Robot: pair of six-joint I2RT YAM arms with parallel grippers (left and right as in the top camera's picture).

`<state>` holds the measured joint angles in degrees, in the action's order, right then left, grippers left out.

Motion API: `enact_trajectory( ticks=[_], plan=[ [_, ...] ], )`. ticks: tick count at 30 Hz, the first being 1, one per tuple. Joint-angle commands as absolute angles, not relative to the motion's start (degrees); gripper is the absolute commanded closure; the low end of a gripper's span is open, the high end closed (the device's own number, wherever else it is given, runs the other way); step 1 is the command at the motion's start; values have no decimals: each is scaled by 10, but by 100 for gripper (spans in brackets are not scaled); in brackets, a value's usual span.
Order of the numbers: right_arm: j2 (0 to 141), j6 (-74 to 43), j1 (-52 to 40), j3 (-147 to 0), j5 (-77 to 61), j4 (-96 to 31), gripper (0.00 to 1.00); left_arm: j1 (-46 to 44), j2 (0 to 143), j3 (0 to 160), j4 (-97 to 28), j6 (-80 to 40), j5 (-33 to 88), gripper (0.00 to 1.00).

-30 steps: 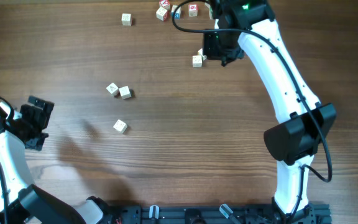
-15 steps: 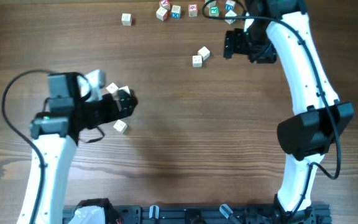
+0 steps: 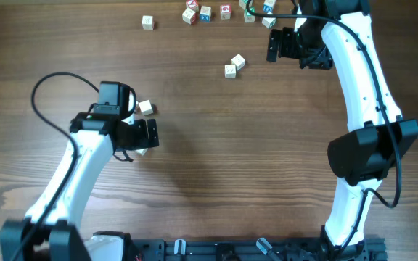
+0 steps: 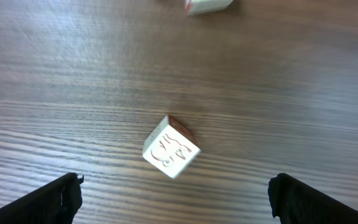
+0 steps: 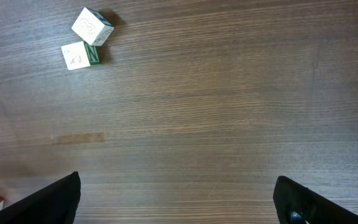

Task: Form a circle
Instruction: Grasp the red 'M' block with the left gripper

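The counter (image 3: 216, 145) is dark wood, with pale cubes scattered over its far half. The right arm (image 3: 361, 80) runs up the right side to the far edge. The left arm (image 3: 78, 174) bends in from the near left corner toward the middle left.

Both sets of jaws stand wide and hold nothing. The right jaws hang over bare wood, just right of a pair (image 3: 234, 66) of cubes lying close together. The left jaws hang over one cube (image 4: 171, 147). It sits turned cornerwise on the counter ahead of the fingers and touches neither. Another cube (image 3: 146, 108) lies just beyond.

The cubes form no circle as they lie; they sit in separate groups, well apart. A loose row (image 3: 205, 13) runs along the far edge, some of its cubes with coloured print. A lone cube (image 3: 147, 22) sits to the left of the row.
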<state>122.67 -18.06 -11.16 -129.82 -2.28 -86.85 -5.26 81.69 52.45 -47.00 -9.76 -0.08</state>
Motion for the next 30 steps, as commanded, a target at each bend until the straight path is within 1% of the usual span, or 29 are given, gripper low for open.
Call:
enact_trajectory(
  ticks=[1, 2, 5, 7, 9, 11, 14, 15, 16, 17, 18, 19, 23, 25, 26, 27, 29, 30],
  plan=[
    [1207, -175, -112, -1304, -13, -861, 1, -55, 876, 500, -449, -118, -22, 0],
    [1207, -175, -112, -1304, -13, -860, 1, -55, 894, 499, -449, -118, -22, 1],
    [1207, -175, -112, -1304, -13, -855, 0, -55, 925, 498, -467, -119, -20, 18],
    [1207, -175, -112, -1304, -13, -849, 1, -55, 936, 495, -474, -121, -20, 36],
    [1207, -176, -112, -1304, -13, -845, 1, -55, 937, 484, -466, -120, -20, 51],
    [1207, -176, -112, -1304, -13, -845, 1, -55, 937, 478, -449, -120, -21, 63],
    [1207, -176, -112, -1304, -13, -846, 0, -55, 936, 478, -413, -120, -23, 66],
    [1207, -176, -112, -1304, -13, -846, 0, -55, 937, 478, -408, -120, -23, 69],
    [1207, -176, -112, -1304, -13, -846, 0, -55, 937, 478, -402, -120, -22, 69],
    [1207, -176, -112, -1304, -13, -846, 1, -55, 936, 478, -402, -120, -23, 55],
    [1207, -176, -112, -1304, -13, -846, 0, -55, 937, 478, -404, -120, -23, 34],
    [1207, -176, -112, -1304, -13, -846, 0, -55, 937, 478, -408, -120, -23, 27],
    [1207, -176, -112, -1304, -13, -846, 0, -55, 936, 478, -429, -102, -36, 9],
    [1207, -176, -112, -1304, -13, -845, 0, -55, 937, 478, -430, -92, -57, 7],
    [1207, -176, -112, -1304, -13, -844, 0, -55, 937, 478, -427, -92, -66, 8],
    [1207, -176, -112, -1304, -13, -844, 0, -55, 937, 478, -419, -91, -73, 13],
    [1207, -176, -112, -1304, -13, -844, 1, -55, 937, 478, -394, -91, -74, 33],
    [1207, -176, -112, -1304, -13, -844, 1, -55, 936, 478, -381, -91, -74, 39]
  ],
)
